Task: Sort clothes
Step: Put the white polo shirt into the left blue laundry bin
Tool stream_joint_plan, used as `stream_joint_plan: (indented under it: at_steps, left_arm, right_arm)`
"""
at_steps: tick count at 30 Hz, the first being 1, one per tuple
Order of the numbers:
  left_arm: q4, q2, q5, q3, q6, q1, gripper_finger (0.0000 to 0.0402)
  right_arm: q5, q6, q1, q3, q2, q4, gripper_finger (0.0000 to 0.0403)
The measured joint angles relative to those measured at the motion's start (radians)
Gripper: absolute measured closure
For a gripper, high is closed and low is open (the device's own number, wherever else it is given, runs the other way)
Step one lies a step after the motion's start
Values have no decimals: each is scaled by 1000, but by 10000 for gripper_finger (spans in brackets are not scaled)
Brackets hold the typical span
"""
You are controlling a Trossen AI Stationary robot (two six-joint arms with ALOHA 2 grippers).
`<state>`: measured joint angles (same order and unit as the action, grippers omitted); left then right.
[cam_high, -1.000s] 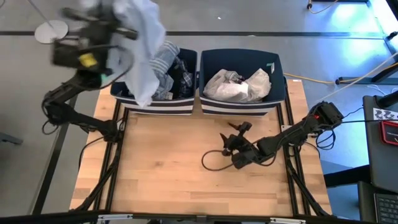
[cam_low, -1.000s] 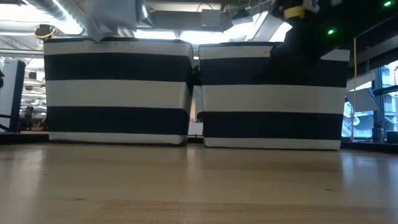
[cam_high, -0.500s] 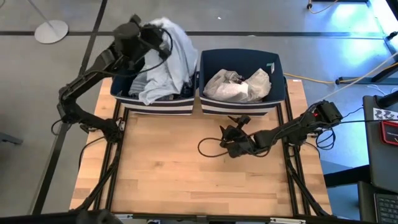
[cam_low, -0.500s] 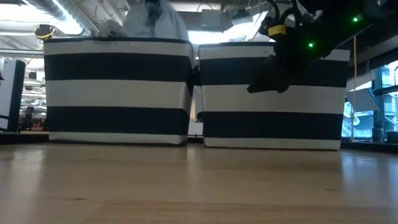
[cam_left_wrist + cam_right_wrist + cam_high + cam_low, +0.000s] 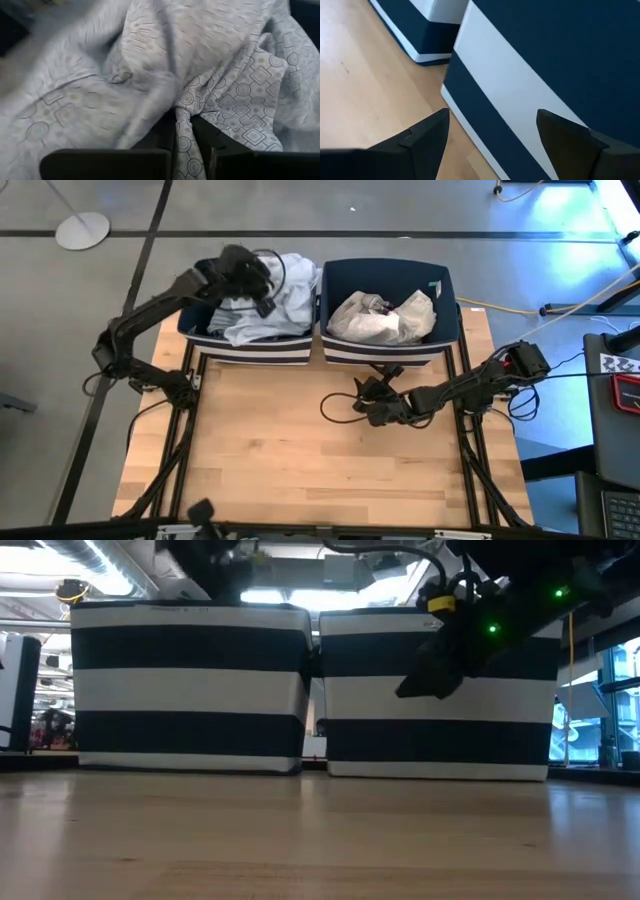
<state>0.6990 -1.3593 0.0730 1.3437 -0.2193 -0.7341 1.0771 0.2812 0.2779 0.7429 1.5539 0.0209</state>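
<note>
Right gripper (image 5: 368,402) at centre-right of the high view, fingers spread wide, empty, just before the right bin (image 5: 388,350); left gripper (image 5: 262,288) at upper left, clamped on pale blue patterned garment (image 5: 272,308) in the left bin (image 5: 250,352); white clothes (image 5: 385,318) heaped in the right bin

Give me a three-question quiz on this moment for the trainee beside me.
1. True or false: the left end effector is shut on the pale shirt over the left bin.
2. What is the right end effector doing? A) holding white cloth, B) open and empty in front of the right bin, C) inside the left bin.
3. Fill in: the white clothes lie in the ____ bin.

Key: 1 true; 2 B; 3 right.
</note>
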Motion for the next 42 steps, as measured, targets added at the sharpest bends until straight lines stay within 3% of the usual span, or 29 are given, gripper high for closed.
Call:
stream_joint_plan:
  at_steps: [8,16,26,34,42]
  left_arm:
    - [-283,-47,-60,-307,73,1,380]
    - [-466,-130,-98,-431,147,0,380]
    - [-476,-114,-94,-435,182,2,367]
    - [-375,-24,-87,-400,208,1,288]
    - [-165,87,-81,-261,216,0,235]
  right_arm:
    - [-8,-1,2,0,0,-5,102]
    - [-8,-1,2,0,0,-5,102]
    - [-46,0,3,0,0,-4,102]
    - [-69,0,3,0,0,-4,102]
    - [-69,2,3,0,0,-5,102]
